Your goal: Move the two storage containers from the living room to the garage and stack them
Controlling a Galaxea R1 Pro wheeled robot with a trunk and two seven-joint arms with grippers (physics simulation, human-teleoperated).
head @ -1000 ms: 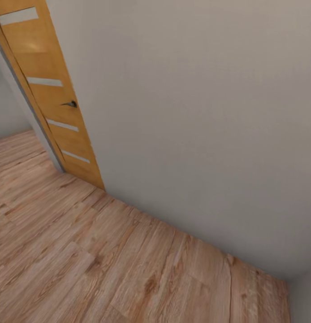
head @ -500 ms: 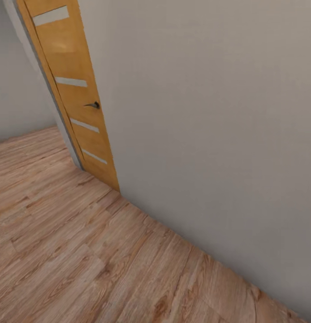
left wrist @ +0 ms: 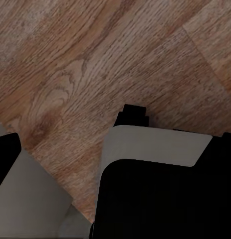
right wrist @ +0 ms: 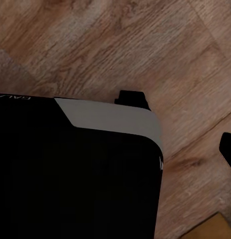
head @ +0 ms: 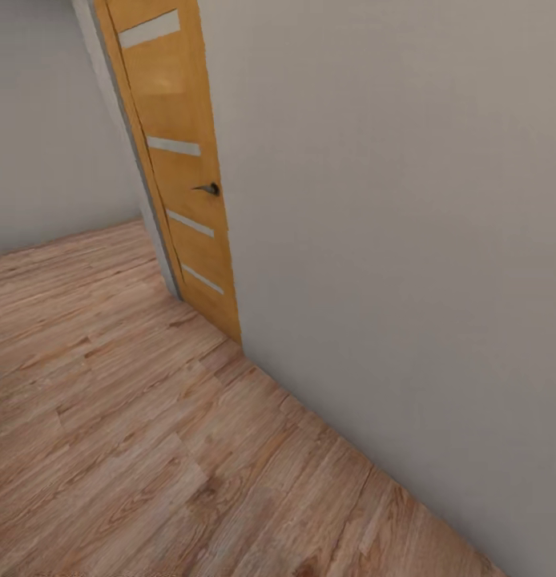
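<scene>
Camera has swung since 1 s ago: whole head view slid right, door now nearer frame centre, more of far wall showing at left. That's robot turning, nothing in the room moved.

Counts, near to far: 1 wood-plank floor [head: 134, 449], light brown w/ strong grain, covering lower half of head view. 1 plain pale grey wall [head: 390, 240] running diagonally, meeting the planks along a straight line. 1 orange-brown wood door [head: 178, 168] set in that wall, w/ 4 narrow pale strips across it and 1 small dark lever handle [head: 207, 189] on its right edge. 1 further grey wall [head: 54, 144] behind, at left.

Both wrist views look down on the same planks past black-and-grey robot body panels [left wrist: 160, 194]; a small black tab pokes beyond the panel edge in each. Left and right grippers: black fingertips seen at the side edges, set wide apart, so both are open and nothing is held.

Storage containers: none seen in these frames; planked floor means robot is not in the garage, it stands in a bare planked corner beside the door
</scene>
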